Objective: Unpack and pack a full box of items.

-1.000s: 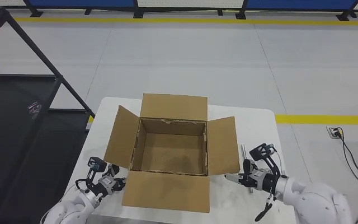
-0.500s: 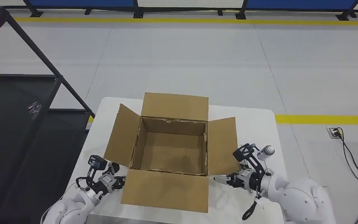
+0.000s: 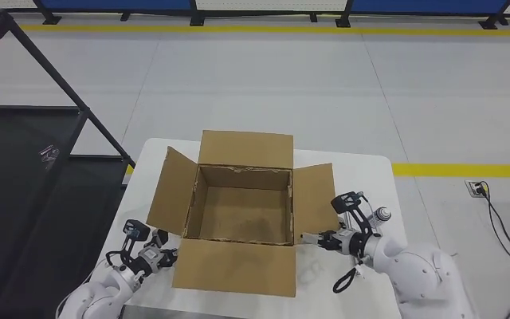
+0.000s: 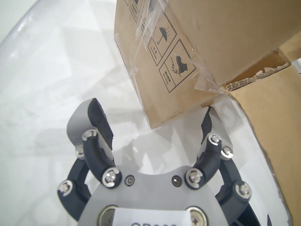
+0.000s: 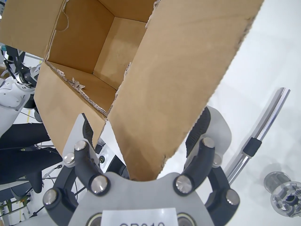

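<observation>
Box [image 3: 235, 267] sits open in the middle of the white table [image 3: 351, 171], all four flaps folded outward, and from the top view you can look straight down onto its bare cardboard floor. My left gripper [image 4: 151, 109] is down low at the near left corner of the box with its fingers spread wide. A printed corner [image 4: 155, 71] of the cardboard, the bit with the handling symbols and a strip of clear tape along its edge, pokes down between them. One pad sits just beside that corner, but I honestly can't tell if it's touching. My right gripper [image 5: 145, 115] is at the near right corner, also spread wide, and the near corner of the right flap [image 5: 178, 71] comes in between its fingers. Same story there, it's close to the cardboard on both sides, but I can't say whether there's contact. Off to the right of that flap, a shiny metal rod [image 5: 258, 142] with a black band lies on the table, and a small greyish spool [image 5: 284, 194] is near its end.
</observation>
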You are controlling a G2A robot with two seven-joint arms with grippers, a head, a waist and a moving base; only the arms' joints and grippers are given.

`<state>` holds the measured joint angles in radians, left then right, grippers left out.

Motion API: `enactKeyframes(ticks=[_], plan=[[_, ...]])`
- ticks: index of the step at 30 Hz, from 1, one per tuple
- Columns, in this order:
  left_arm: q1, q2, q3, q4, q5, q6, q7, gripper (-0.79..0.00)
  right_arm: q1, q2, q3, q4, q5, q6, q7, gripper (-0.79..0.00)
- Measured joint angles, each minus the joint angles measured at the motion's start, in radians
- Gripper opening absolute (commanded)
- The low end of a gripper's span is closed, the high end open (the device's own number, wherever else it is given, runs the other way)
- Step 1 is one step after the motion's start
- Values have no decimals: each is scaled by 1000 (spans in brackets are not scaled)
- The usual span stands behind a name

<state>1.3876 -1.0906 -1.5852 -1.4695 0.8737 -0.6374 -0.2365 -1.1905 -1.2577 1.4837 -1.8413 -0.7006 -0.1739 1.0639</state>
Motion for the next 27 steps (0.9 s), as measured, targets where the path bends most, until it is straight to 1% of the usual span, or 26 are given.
enactKeyframes(ticks=[4,8,14,17,21,23,27], plan=[[0,2,-2,1,-4,-3,-3,0,19,2,-8,21,12,24,-17,0],[6,5,-9,1,-7,-9,1,0,16,9,-3,13,-32,40,-36,0],[40,12,-35,-3,-15,-31,10,0,-108,27,51,-113,-220,45,-94,0],[66,16,-58,-12,-22,-48,17,0,-189,36,76,-178,-349,62,-121,0],[108,22,-95,-41,-38,-67,29,0,-246,41,61,-223,-486,86,-119,0],[137,26,-118,-68,-41,-87,35,0,-255,41,46,-242,-508,99,-118,0],[205,33,-171,-135,-42,-137,60,0,-254,40,46,-242,-506,99,-119,0]])
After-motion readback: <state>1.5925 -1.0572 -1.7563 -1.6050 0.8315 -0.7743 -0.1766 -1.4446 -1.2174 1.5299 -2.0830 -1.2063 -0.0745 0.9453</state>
